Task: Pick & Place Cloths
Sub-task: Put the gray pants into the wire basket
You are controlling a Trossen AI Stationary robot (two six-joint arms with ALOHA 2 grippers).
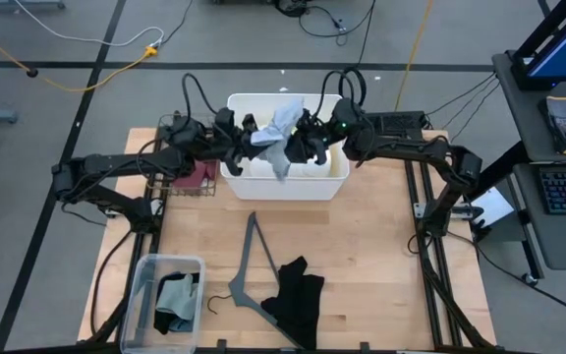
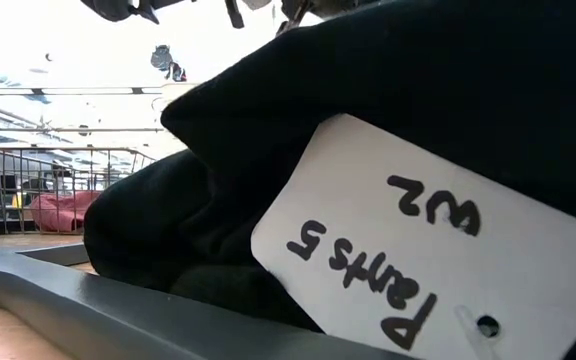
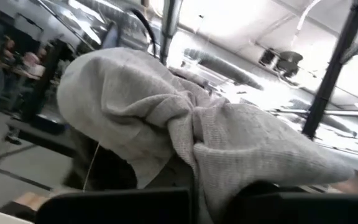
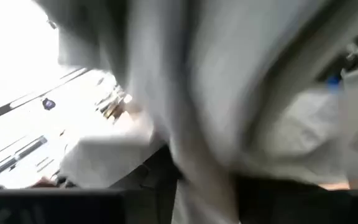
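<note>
Seen from above, two dark robot arms meet over a white rectangular bin [image 1: 334, 183] at the far edge of a pale wooden desk [image 1: 381, 256]. Between them hangs a pale grey cloth [image 1: 281, 138], soft and rib-knit, bunched into folds and drooping into the bin.

The left gripper [image 1: 247, 140] sits just left of the cloth, clamped tight on a gathered fold of it; its wrist view shows the fabric [image 3: 185, 130] puckered where it is pinched. The right gripper [image 1: 308, 141] is at the cloth's other side, touching or nearly touching it; its wrist view is filled by blurred grey fabric [image 4: 191, 93], and I cannot tell whether its fingers are parted or closed.

Beside the left gripper, outside the bin, a dark wire basket [image 1: 165, 157] holds a maroon cloth [image 1: 202, 175]. Nearer the front edge, well apart from both grippers, lie a thin grey hanger [image 1: 249, 265], angular and flat, and a crumpled black cloth [image 1: 298, 300] touching it. A clear plastic box [image 1: 143, 285] at the front left corner holds a teal-blue cloth [image 1: 177, 293] with a dark one under it.

The open wood between the bin and the hanger is bare. At desk height, the black cloth [image 2: 388, 110] and a white handwritten tag [image 2: 438, 250] block most of the view.
</note>
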